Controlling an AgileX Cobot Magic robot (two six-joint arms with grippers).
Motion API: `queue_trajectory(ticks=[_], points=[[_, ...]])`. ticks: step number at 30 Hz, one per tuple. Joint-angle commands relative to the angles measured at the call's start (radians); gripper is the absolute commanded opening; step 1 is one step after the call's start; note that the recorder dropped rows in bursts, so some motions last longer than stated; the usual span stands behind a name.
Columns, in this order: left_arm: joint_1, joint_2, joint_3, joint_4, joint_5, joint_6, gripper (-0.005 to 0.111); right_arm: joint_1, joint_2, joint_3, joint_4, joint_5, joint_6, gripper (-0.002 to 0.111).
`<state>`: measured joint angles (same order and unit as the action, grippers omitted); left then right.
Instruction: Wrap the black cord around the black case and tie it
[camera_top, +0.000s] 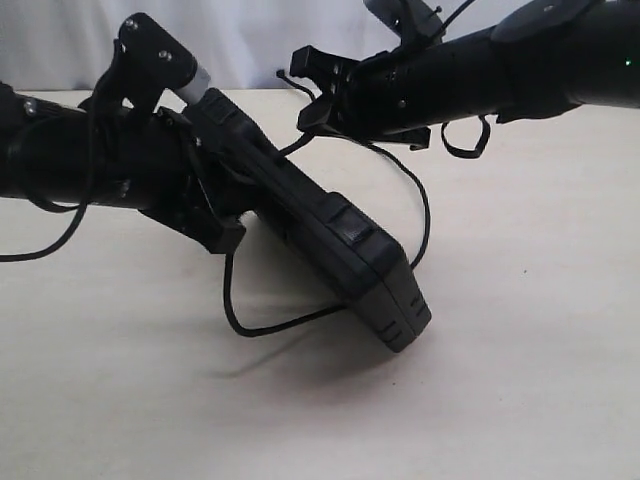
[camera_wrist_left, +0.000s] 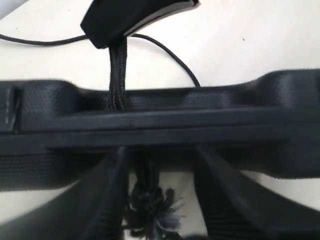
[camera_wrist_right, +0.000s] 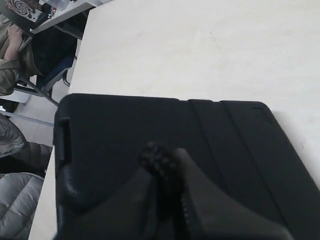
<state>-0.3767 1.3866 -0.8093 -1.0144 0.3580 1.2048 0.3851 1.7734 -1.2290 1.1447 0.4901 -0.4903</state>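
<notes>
The black case (camera_top: 340, 250) is tilted, one corner resting on the table and the other end raised by my left gripper (camera_top: 215, 195), which is partly open. In the left wrist view the case's edge (camera_wrist_left: 200, 130) crosses the frame, and the left gripper (camera_wrist_left: 160, 155) is open beside it. The black cord (camera_wrist_left: 118, 75) passes over that edge, and its frayed knot (camera_wrist_left: 150, 210) hangs between the fingers. My right gripper (camera_top: 305, 85) hovers above the case, shut on the cord (camera_wrist_right: 159, 157) over the lid (camera_wrist_right: 125, 130). Slack cord (camera_top: 245, 328) loops on the table.
The pale table (camera_top: 520, 380) spreads all round the case. A robot cable (camera_top: 40, 250) hangs at the left. Past the table's edge (camera_wrist_right: 75, 75), the right wrist view shows chairs and a seated person (camera_wrist_right: 12, 55).
</notes>
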Motion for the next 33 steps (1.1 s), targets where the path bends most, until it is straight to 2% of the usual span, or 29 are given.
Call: queue_trajectory(ticks=[1, 6, 9, 17, 24, 28, 30, 32, 33], points=[[-0.008, -0.062, -0.008, 0.122, 0.075, -0.050, 0.057, 0.000, -0.032, -0.004, -0.013, 0.008, -0.017, 0.004], [-0.008, -0.110, -0.005, 0.379, 0.142, -0.235, 0.057, 0.000, -0.066, -0.004, -0.017, 0.008, -0.026, 0.004], [-0.008, -0.106, -0.001, 0.406, 0.134, -0.261, 0.057, 0.000, -0.068, -0.004, -0.036, 0.016, -0.045, 0.004], [-0.008, -0.023, -0.001, 0.309, 0.067, -0.211, 0.057, 0.001, -0.068, -0.004, -0.058, 0.078, -0.177, 0.004], [-0.008, 0.096, -0.001, -0.014, 0.047, 0.088, 0.057, 0.001, -0.068, -0.004, -0.058, 0.090, -0.242, 0.004], [-0.008, 0.176, -0.001, -0.039, 0.036, 0.133, 0.056, 0.001, -0.068, -0.004, -0.058, 0.095, -0.284, 0.004], [-0.008, 0.206, -0.001, -0.039, -0.014, 0.133, 0.055, 0.001, -0.068, -0.004, -0.058, 0.103, -0.289, 0.004], [-0.008, 0.224, -0.001, -0.044, -0.095, 0.133, 0.048, 0.001, -0.068, -0.004, -0.065, 0.121, -0.298, 0.004], [-0.008, 0.226, -0.004, -0.064, -0.143, 0.133, 0.035, 0.001, -0.068, -0.004, -0.066, 0.139, -0.306, 0.004]])
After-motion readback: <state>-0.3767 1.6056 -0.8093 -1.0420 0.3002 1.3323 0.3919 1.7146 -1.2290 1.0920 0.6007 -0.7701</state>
